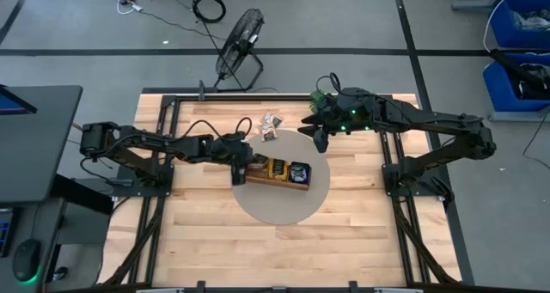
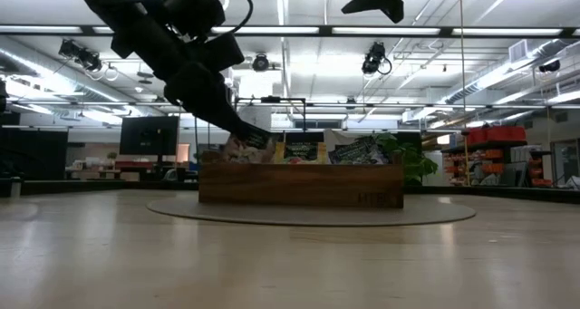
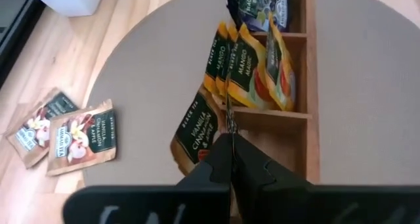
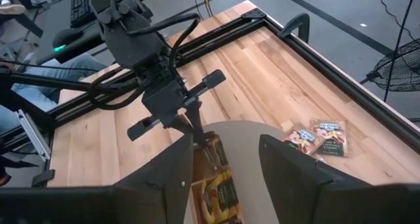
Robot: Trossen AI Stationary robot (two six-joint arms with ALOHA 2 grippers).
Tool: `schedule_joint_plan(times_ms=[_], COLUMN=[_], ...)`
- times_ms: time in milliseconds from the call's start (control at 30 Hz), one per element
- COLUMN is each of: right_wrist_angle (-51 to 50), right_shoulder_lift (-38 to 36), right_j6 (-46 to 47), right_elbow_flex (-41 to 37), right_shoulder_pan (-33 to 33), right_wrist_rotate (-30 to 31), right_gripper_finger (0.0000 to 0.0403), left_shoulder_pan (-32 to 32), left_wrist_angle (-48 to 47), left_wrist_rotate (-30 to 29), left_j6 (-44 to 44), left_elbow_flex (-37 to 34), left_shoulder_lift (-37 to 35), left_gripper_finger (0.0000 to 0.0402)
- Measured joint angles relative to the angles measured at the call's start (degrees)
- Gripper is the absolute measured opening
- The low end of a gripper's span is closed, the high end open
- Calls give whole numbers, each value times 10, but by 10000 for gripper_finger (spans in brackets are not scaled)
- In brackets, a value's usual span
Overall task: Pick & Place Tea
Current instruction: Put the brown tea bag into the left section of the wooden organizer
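Observation:
A long wooden tray (image 1: pixel 277 174) lies on a round grey mat (image 1: pixel 284 203). Its far compartment holds blue tea packets (image 3: pixel 259 4) and its middle one holds orange mango packets (image 3: pixel 252 69). The compartment nearest my left gripper (image 3: pixel 289 142) shows bare wood. My left gripper (image 3: pixel 230 145) is at that end of the tray (image 2: pixel 299 184), shut on a brown vanilla-cinnamon packet (image 3: pixel 195 133). My right gripper (image 4: pixel 226 165) hangs open, high above the mat's far right side (image 1: pixel 320 138). Two loose packets (image 1: pixel 271 125) lie flat on the table beyond the mat. My left gripper pinches the vanilla-cinnamon packet by its edge (image 3: pixel 218 129) between its two fingers, slanting down from the table's left side. The packet hangs tilted at the tray's left end wall (image 2: pixel 237 148), down to about rim height. I cannot tell whether it touches the tray.
A black fan (image 1: pixel 239 39) stands beyond the table's far edge. Black frame rails (image 1: pixel 163 147) run along the table's left and right sides. The mat's near half and the wood in front of it lie bare.

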Motion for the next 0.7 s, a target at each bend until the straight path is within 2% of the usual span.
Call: schedule_joint_plan(times_ms=[200, 433, 700], right_wrist_angle=[3, 3, 3], right_shoulder_lift=[0, 0, 0], right_j6=[0, 0, 0], right_elbow_flex=[0, 0, 0], right_shoulder_pan=[0, 0, 0], right_wrist_rotate=[0, 0, 0], right_gripper_finger=[183, 183, 183], left_shoulder_pan=[0, 0, 0], left_wrist_angle=[0, 8, 15], left_wrist_rotate=[-13, -15, -116], left_j6=[-1, 0, -30], left_elbow_flex=[0, 0, 0], left_shoulder_lift=[0, 0, 0], left_gripper_finger=[18, 70, 132])
